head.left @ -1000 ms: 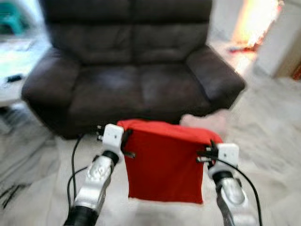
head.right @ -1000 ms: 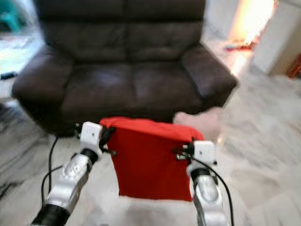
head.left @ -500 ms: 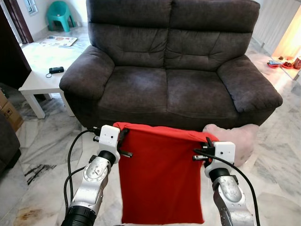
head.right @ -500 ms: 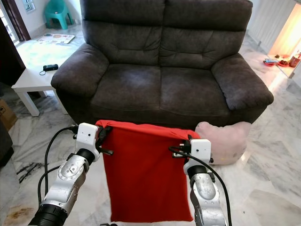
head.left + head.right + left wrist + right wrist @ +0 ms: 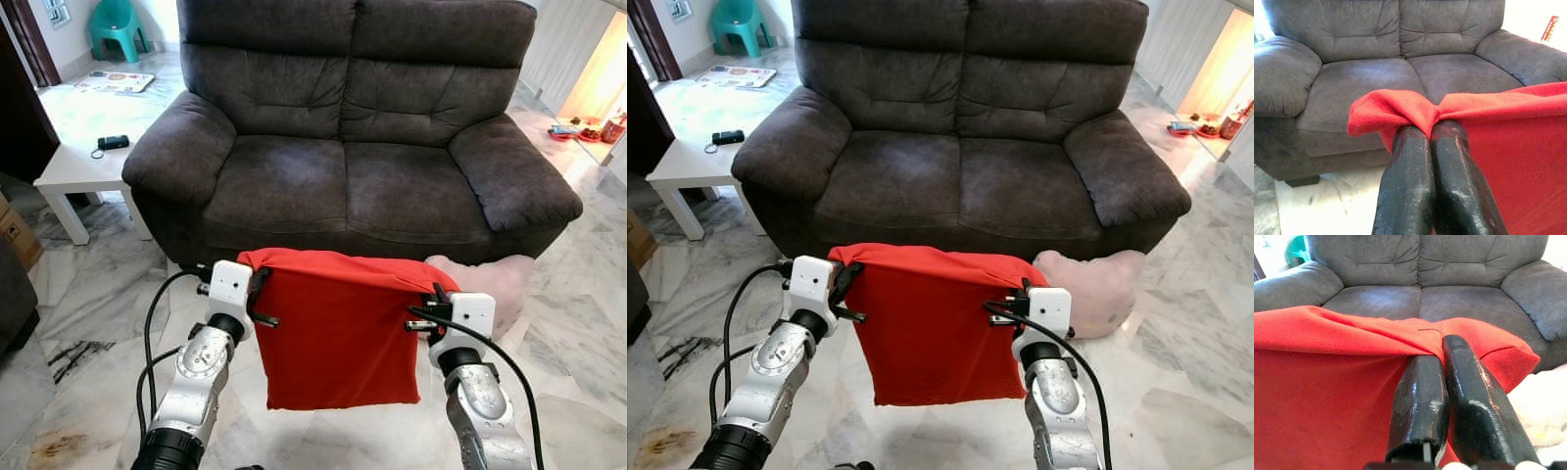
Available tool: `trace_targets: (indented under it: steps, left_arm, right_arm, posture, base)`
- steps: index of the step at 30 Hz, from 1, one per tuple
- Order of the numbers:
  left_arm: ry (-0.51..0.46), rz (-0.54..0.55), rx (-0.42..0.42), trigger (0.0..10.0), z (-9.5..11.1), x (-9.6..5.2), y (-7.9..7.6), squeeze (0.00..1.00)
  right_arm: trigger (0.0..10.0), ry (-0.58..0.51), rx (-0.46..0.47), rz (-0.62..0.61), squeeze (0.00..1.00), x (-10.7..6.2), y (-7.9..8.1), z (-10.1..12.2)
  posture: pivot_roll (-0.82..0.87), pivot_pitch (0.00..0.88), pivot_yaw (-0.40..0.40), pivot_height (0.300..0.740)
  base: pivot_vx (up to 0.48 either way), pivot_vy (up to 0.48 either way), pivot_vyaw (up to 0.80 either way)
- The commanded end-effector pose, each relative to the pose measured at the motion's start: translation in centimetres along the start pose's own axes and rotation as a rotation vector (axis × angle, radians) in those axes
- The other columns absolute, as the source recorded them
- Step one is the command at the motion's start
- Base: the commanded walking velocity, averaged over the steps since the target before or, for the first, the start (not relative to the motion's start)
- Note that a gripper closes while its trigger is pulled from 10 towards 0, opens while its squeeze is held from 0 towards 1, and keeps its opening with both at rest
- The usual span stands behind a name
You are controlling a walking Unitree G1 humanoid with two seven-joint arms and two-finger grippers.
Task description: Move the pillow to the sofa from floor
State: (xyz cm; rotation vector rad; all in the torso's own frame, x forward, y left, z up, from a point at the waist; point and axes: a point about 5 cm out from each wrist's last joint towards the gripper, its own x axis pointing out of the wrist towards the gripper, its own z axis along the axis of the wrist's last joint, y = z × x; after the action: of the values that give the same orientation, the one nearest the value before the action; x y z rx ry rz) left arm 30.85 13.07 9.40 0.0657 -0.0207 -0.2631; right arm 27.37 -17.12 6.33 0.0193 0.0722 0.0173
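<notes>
A flat red cloth (image 5: 338, 338) hangs in the air in front of the dark grey sofa (image 5: 353, 127), held by its two top corners. My left gripper (image 5: 258, 277) is shut on the top left corner, and in the left wrist view the red cloth bunches around its fingertips (image 5: 1415, 134). My right gripper (image 5: 435, 294) is shut on the top right corner, where the cloth folds over the fingers (image 5: 1422, 367). The cloth's top edge is about level with the front of the sofa seat (image 5: 343, 186), a short way before it.
A pale pink pillow (image 5: 495, 284) lies on the marble floor by the sofa's front right corner. A white side table (image 5: 69, 166) with a small black object (image 5: 115, 142) stands left of the sofa. A teal chair (image 5: 113, 20) is at the far back left.
The blurred picture has steadied. The red cloth still hangs at about the same height. Both grippers keep their hold on its corners.
</notes>
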Motion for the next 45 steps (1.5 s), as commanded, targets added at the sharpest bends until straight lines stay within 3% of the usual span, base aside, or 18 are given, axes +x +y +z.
trace_targets:
  steps: [1, 23, 45]
  left_arm:
    - [-0.042, 0.105, 0.003, 10.0, 0.96, -0.24, 2.19, 0.00]
    - [-0.038, 0.112, 0.007, 10.0, 1.00, -0.26, 2.38, 0.00]
    - [-0.048, 0.122, 0.010, 10.0, 1.08, -0.26, 2.37, 0.00]
  right_arm:
    - [10.0, -0.094, 0.008, -0.101, 0.00, 0.40, -2.28, 2.06]
    - [10.0, -0.098, 0.013, -0.107, 0.00, 0.39, -2.33, 2.06]
    - [10.0, -0.103, 0.016, -0.096, 0.00, 0.51, -2.19, 2.18]
  posture:
    - [-0.02, 0.000, -0.067, 0.740]
    - [-0.02, 0.000, -0.057, 0.740]
    - [-0.02, 0.000, -0.062, 0.740]
  base:
    - [0.000, 0.000, 0.00]
    - [0.000, 0.041, 0.00]
    - [0.000, 0.378, 0.00]
